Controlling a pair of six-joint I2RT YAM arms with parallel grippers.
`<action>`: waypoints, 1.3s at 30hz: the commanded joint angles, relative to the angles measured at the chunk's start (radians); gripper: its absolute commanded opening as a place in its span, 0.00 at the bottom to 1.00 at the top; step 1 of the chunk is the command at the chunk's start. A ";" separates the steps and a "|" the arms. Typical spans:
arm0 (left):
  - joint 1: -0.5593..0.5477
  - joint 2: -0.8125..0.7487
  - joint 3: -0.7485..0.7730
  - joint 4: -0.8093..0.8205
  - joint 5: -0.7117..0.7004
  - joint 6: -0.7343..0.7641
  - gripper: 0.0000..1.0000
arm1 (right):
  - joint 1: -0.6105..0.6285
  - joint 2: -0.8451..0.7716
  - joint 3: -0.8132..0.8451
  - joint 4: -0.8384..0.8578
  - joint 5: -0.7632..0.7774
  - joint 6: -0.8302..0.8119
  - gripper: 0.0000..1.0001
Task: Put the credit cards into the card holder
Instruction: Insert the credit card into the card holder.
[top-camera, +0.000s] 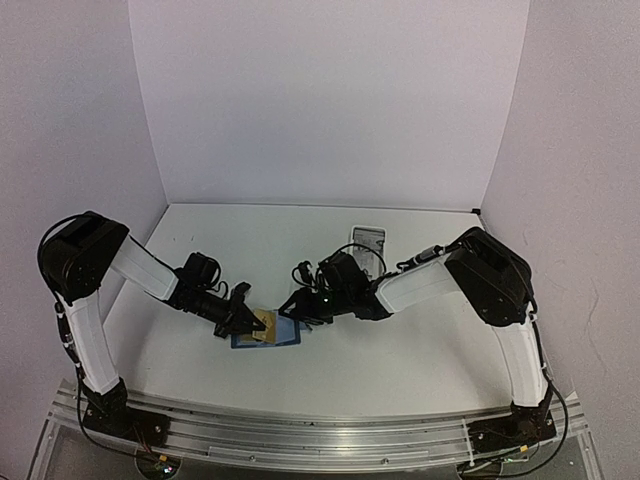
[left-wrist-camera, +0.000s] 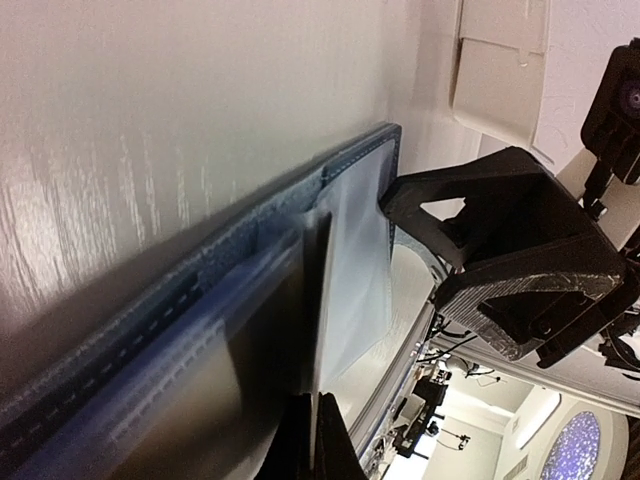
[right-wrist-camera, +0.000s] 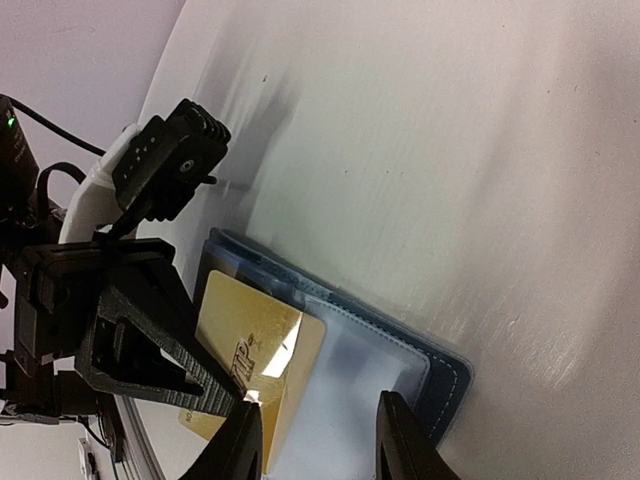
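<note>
sliding the gold card (right-wrist-camera: 255, 345) into the holder (right-wrist-camera: 445, 385) looks like the step in hand. the left gripper (top-camera: 250, 320) is clenched on the card's near edge, and the card lies partly over the open holder near the middle of the table (top-camera: 420, 340), its far corner at the mouth of a clear sleeve (right-wrist-camera: 360, 370). the right gripper (right-wrist-camera: 318, 405) hangs over the holder with its jaws parted and nothing between them. whether a finger presses the holder down, i cannot tell.

risks as i judge them:
- the card's corner may ride over the sleeve instead of under its lip, since the plastic lies flat and the card comes in at a shallow angle.
- if the holder is not pinned, a push from the left would likely shove it across the smooth table rather than seat the card.
- the two grippers are very near each other, so more travel could knock their fingers together.
- the grip is on a thin edge, and a snag could twist the card or make it slip loose.
</note>
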 joint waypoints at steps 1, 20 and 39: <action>0.001 0.040 -0.007 0.029 -0.074 0.051 0.00 | 0.002 0.015 -0.005 -0.067 -0.018 -0.002 0.37; -0.069 0.072 0.068 -0.116 -0.223 0.128 0.11 | 0.001 0.035 0.011 -0.065 -0.050 0.025 0.37; -0.065 -0.178 0.286 -0.578 -0.288 0.280 0.48 | 0.002 -0.105 0.031 -0.192 0.084 0.007 0.38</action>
